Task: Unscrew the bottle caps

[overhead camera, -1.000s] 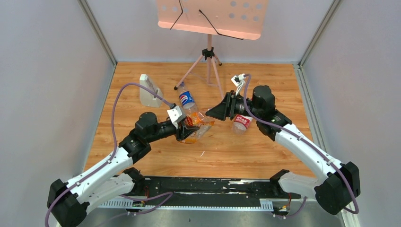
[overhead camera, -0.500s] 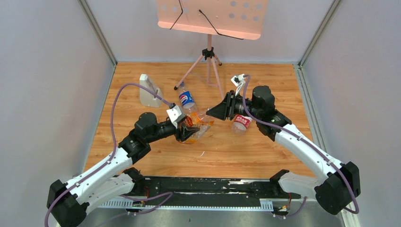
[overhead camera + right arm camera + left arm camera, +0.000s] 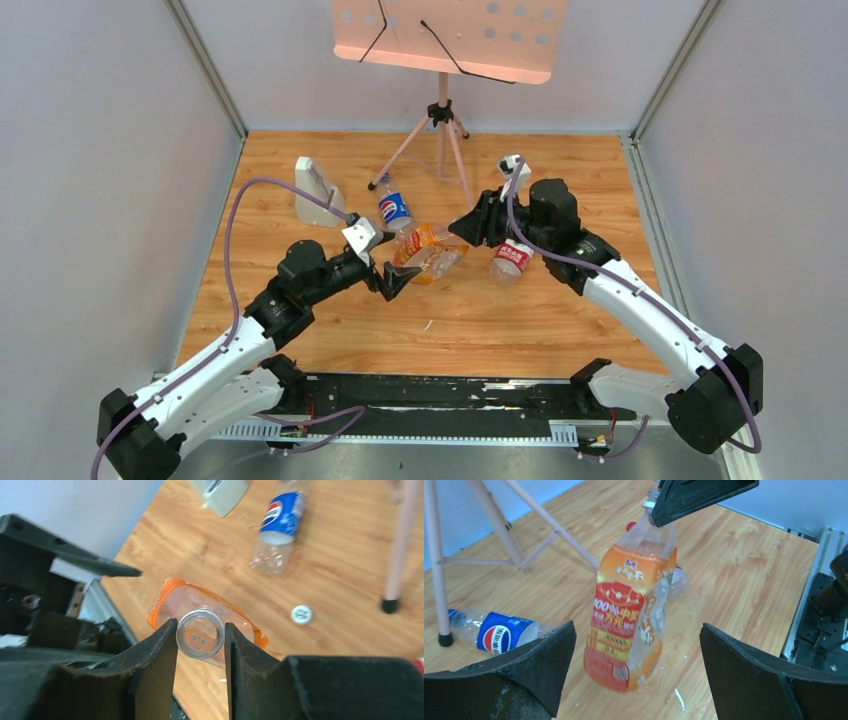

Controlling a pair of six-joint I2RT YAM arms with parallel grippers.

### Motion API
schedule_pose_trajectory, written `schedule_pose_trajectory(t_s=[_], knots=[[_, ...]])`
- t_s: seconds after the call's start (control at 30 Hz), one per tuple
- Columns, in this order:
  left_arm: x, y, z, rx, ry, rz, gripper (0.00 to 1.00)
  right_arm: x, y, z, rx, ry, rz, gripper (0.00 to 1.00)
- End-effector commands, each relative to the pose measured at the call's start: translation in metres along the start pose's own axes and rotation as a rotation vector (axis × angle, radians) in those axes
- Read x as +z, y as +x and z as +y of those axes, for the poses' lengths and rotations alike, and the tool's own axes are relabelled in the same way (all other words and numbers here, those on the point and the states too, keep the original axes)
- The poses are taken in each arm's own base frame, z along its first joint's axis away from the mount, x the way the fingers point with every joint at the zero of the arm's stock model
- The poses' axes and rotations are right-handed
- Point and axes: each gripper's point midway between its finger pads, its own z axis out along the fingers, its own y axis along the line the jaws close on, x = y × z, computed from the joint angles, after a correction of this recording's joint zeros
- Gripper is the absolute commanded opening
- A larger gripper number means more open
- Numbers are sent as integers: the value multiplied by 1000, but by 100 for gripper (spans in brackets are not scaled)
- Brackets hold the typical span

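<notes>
**Background stuff around the desk**

Light wood-plank desk (image 3: 560, 320), plain grey walls (image 3: 100, 150) around it. At the back there's a salmon-pink perforated metal music stand (image 3: 447, 35) on a tripod, with thin black cords (image 3: 455, 62) draped over its tray. A pale grey upright block (image 3: 317, 192) stands left of the tripod's nearest foot. One tiny white fleck (image 3: 427, 324) sits mid-desk.

We read "100%" above Chinese characters on the orange-labelled bottle (image 3: 626, 620). At its 9 o'clock, the blue-labelled bottle (image 3: 499, 634) bears the Pepsi emblem.
</notes>
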Motion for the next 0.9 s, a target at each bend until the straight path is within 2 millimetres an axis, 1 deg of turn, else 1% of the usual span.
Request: schedule_pose_trajectory(t_s=[0.0, 0.17, 0.3, 0.53, 0.87], knots=[[-7, -17, 14, -7, -99, -53, 100, -5, -41, -25, -132, 193, -123, 0], [-12, -18, 21, -17, -146, -62, 100, -6, -50, -73, -146, 448, -146, 0], [-16, -18, 24, -19, -168, -71, 100, 0, -49, -95, -145, 546, -122, 0], [-20, -19, 27, -26, -197, -79, 100, 16, -39, -114, -117, 615, -59, 0], [-21, -20, 30, -28, -215, -92, 100, 24, -37, -129, -142, 704, -37, 0]])
